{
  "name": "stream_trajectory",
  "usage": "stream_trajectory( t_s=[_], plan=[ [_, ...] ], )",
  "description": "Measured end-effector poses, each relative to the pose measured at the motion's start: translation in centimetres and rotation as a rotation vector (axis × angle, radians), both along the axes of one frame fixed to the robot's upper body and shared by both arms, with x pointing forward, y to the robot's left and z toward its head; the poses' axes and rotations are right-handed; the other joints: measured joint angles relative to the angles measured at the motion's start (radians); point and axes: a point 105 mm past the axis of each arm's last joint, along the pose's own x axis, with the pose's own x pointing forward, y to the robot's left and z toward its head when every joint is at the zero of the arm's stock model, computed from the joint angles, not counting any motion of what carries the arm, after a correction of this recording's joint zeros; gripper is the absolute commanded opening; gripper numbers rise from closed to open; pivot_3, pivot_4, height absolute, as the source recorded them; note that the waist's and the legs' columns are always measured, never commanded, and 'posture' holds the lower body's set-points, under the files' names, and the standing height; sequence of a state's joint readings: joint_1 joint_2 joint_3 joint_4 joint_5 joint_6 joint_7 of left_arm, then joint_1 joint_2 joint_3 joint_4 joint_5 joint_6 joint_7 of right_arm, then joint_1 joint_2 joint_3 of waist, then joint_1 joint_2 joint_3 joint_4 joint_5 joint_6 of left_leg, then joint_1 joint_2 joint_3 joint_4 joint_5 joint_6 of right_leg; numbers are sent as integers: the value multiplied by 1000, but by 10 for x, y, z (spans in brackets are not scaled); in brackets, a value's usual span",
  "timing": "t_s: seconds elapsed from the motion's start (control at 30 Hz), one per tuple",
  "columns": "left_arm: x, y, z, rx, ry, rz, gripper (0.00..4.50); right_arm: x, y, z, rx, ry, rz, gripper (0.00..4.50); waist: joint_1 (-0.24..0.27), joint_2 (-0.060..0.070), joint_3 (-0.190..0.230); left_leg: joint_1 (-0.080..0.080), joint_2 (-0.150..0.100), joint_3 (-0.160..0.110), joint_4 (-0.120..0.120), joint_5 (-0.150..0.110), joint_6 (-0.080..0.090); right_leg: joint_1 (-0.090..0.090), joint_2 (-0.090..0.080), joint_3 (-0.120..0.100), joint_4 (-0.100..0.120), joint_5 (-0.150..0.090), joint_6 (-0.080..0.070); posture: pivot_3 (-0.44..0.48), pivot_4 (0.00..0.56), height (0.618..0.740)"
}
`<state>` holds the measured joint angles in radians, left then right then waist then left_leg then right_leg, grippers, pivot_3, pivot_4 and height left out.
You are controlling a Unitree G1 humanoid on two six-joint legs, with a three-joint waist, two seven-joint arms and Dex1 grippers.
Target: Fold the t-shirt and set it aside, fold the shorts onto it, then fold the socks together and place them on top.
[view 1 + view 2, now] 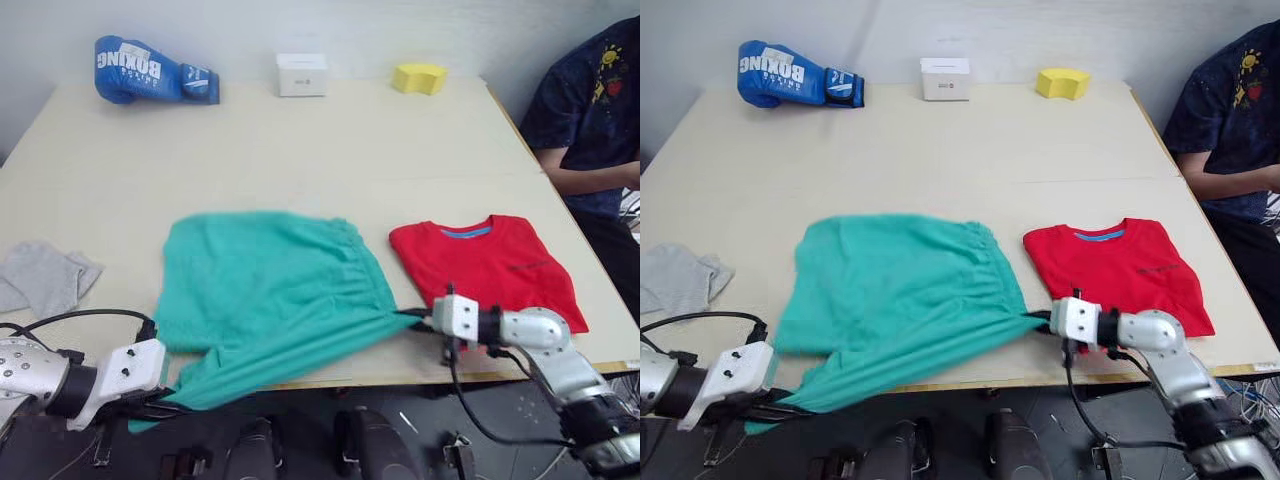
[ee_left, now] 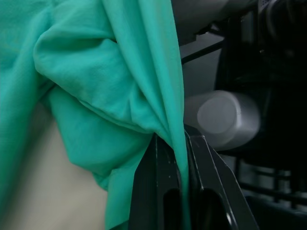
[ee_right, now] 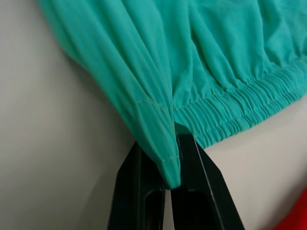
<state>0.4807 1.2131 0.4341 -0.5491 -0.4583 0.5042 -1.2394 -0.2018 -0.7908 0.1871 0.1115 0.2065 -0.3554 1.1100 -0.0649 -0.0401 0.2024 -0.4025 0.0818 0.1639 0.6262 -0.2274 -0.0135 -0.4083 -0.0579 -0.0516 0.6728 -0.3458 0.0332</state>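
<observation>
The socks [image 1: 42,277] are seen in a grey heap at the left edge of the surface [image 1: 300,150], not yet folded; the left gripper [image 2: 184,158] is held below the near edge, its fingers clamped on a hanging corner of the shorts [image 1: 265,290]; the shorts are spread mid-surface, their near edge drawn taut between both arms; the right gripper [image 3: 171,167] is held at the waistband end, its fingers pinched on a hemmed corner; the t-shirt [image 1: 485,262] is laid folded just beside it, at the right. For a clean fold, both corners would best be lifted together, kept level and taut, and carried over evenly so that no crease is dragged in.
</observation>
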Motion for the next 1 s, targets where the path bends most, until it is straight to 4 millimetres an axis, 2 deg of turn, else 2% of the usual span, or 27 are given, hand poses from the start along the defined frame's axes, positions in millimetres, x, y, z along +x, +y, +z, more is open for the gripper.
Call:
stream_trajectory(
  t_s=[0.2,0.3,0.37,0.5,0.53,0.67,0.77,0.9,1.0],
  plan=[
    [5,-14,15,-75,52,33,18,-3,-9,0,6,-12,-26,0,6,0,0,0,0,-1,0,-2,-2,0,0,-1,0,0,-2,0,150,740],
    [14,-15,27,-71,36,9,18,-6,-12,4,53,51,-61,0,10,0,0,0,0,-2,0,-1,0,0,0,-1,1,0,-2,0,150,740],
    [33,-12,41,-74,-28,6,18,-6,-11,13,111,108,-87,0,13,0,-1,0,0,-2,0,-1,0,0,0,-1,1,0,-2,0,150,740],
    [101,-15,81,-131,-247,-16,18,6,-9,35,175,213,-140,0,31,2,-1,-1,0,-3,2,-1,2,1,2,-2,0,3,-3,0,150,740],
    [112,-15,87,-117,-279,-28,18,11,-6,43,186,216,-145,0,29,1,-1,-2,1,0,2,0,3,0,2,-1,1,3,-3,0,150,740],
    [143,-4,96,-22,-302,-50,18,33,0,68,204,243,-172,0,20,1,-1,-3,1,4,2,0,-1,-5,3,2,2,2,-2,0,150,740],
    [172,-4,101,-54,-288,-35,18,56,0,82,208,275,-217,0,27,1,-1,-4,1,5,6,0,-1,-5,6,2,3,0,-1,0,150,740],
    [200,3,103,-78,-290,44,18,83,12,83,233,292,-257,0,26,0,-1,-5,2,9,9,-1,-3,-8,11,6,4,0,-1,0,150,740],
    [212,12,94,-71,-294,103,18,100,21,80,240,305,-299,0,18,0,-1,-6,3,10,10,-2,-4,-10,10,9,6,0,-1,0,150,740]
  ],
)
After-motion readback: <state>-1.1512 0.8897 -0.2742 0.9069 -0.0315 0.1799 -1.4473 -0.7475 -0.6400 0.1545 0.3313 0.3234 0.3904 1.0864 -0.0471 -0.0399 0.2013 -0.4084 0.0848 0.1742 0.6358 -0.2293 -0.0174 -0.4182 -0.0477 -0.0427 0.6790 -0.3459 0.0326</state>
